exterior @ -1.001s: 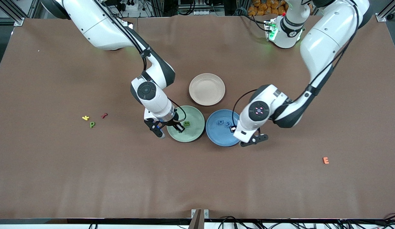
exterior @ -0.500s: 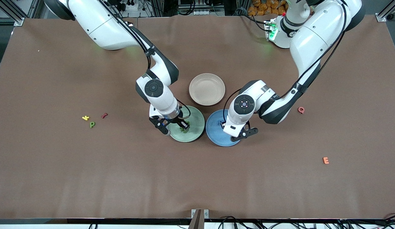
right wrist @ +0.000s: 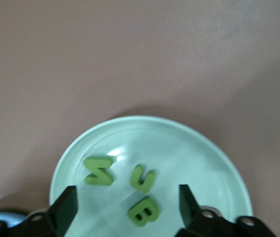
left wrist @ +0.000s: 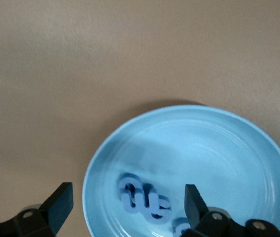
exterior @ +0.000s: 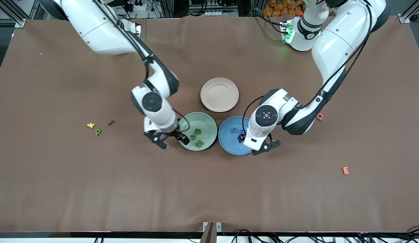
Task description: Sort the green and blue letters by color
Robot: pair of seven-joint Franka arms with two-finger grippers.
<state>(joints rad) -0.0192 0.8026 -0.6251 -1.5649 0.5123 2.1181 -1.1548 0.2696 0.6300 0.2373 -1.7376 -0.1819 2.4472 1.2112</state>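
A beige plate point(exterior: 219, 94) sits on the brown table point(exterior: 209, 189), farther from the front camera than the green plate point(exterior: 209, 125) and the blue plate point(exterior: 226, 138), which lie side by side. A yellow letter point(exterior: 90, 125) and a dark red letter point(exterior: 110, 122) lie toward the right arm's end. An orange E point(exterior: 345, 170) and a partly hidden pink letter point(exterior: 320, 117) lie toward the left arm's end.

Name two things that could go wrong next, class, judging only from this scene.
The green P lies beside a yellow letter and a dark red letter, so the wrong one might get picked. The open right gripper hangs at the green plate's rim and could nudge it.
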